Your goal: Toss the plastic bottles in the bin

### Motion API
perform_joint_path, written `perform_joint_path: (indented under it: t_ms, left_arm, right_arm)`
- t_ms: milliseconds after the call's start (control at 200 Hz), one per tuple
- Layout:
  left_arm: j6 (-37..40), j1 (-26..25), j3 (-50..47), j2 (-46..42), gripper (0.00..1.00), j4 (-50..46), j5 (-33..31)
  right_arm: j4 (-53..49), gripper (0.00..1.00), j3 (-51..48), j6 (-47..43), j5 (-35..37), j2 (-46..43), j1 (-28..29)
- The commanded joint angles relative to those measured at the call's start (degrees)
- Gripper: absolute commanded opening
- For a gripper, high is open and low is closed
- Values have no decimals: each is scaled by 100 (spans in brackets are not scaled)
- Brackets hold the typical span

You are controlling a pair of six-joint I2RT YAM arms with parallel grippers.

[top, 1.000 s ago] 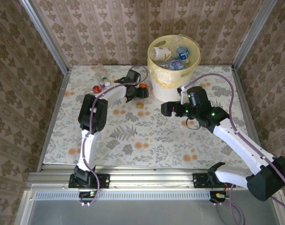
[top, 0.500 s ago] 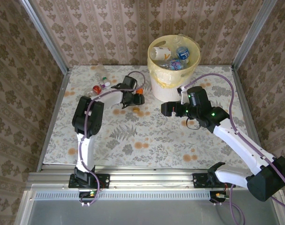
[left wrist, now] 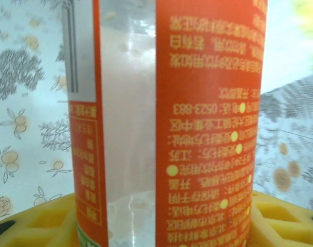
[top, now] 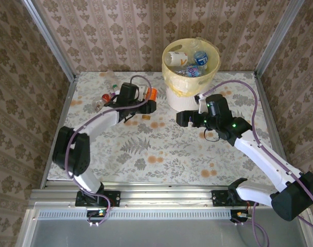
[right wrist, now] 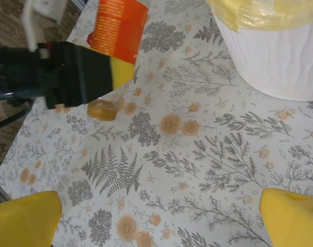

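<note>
My left gripper [top: 148, 102] is shut on a clear plastic bottle with an orange label [top: 152, 93], held above the table left of the bin [top: 173, 77]. In the left wrist view the bottle [left wrist: 208, 123] stands between the yellow pads [left wrist: 35, 218]. The right wrist view shows the same bottle [right wrist: 120, 28] in the left gripper [right wrist: 115, 72]. The pale yellow bin holds several bottles [top: 199, 60]. More bottles [top: 108, 95] lie at the back left. My right gripper [top: 183, 119] hangs open below the bin, with nothing between its fingertips [right wrist: 23, 218].
The held bottle's small amber cap end hangs above the flowered table, seen too in the right wrist view [right wrist: 102, 109]. The bin's white lower wall [right wrist: 280, 56] stands close on the right. Patterned walls close in the table on three sides.
The left arm has swung to the front and to the left, and its jaws have closed on the orange-labelled bottle and raised it. The right arm has not moved.
</note>
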Motion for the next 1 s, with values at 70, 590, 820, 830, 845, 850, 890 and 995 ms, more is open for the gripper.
perform_joint_path:
  t_ms: [70, 590, 820, 830, 845, 850, 890, 995]
  left_arm:
    - [696, -271, -545, -926, 38, 484, 268]
    - [1129, -1332, -1234, -2430, 38, 724, 548]
    - [1223, -1653, -1169, -2509, 38, 715, 529]
    - [1223, -1657, -1168, -2509, 38, 709, 531]
    - [1230, -1676, -1169, -2501, 38, 715, 531]
    - [1227, -1684, -1168, -2501, 38, 719, 527]
    - [1219, -1709, -1179, -2488, 38, 743, 538]
    - [1208, -1811, -1177, -2440, 37, 803, 557]
  right_arm:
    - [446, 100, -51, 226, -485, -137, -19]
    - [1595, 100, -94, 520, -1258, -145, 315]
    - [1696, 100, -65, 527, -1154, 7, 404]
    - [1703, 100, -62, 531, -1143, 7, 404]
    - [1712, 100, -59, 541, -1133, 7, 412]
    - [1717, 100, -58, 543, -1127, 7, 412]
    - [1761, 100, -76, 570, -1113, 0, 413]
    - [1854, 100, -59, 610, -1114, 3, 413]
